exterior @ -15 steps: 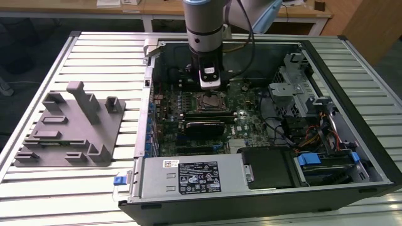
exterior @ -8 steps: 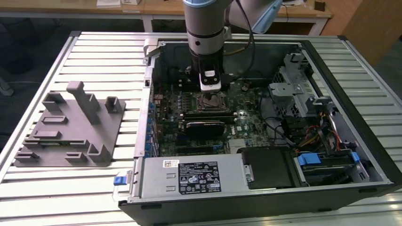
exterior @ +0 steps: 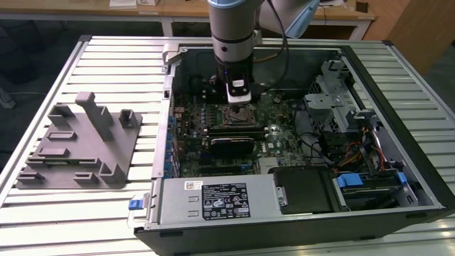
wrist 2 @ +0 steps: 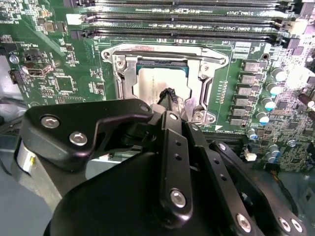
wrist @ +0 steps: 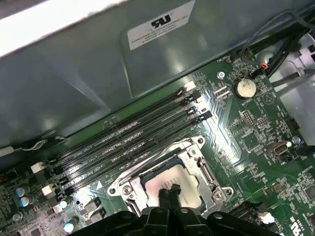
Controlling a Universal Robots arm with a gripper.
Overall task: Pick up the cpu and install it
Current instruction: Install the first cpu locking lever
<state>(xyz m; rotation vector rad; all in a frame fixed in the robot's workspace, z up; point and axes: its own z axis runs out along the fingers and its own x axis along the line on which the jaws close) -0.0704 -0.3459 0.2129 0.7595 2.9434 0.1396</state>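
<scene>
**Exterior view.** The claw [exterior: 239, 104] was positioned inside the open computer case [exterior: 249, 237], upper middle of the frame, over the green motherboard [exterior: 284, 141]. A grey plastic tray [exterior: 78, 154] was seen on the table [exterior: 114, 58], at the frame's left.

**Second wrist view.** The cpu [wrist 2: 152, 81] was seated flat within the metal socket frame [wrist 2: 123, 73]. The claw's fingertips [wrist 2: 170, 96] were pressed together with nothing pinched, close over the cpu's top plate; contact could not be judged.

**First wrist view.** Memory slots [wrist: 138, 132] were shown beside the socket.
</scene>
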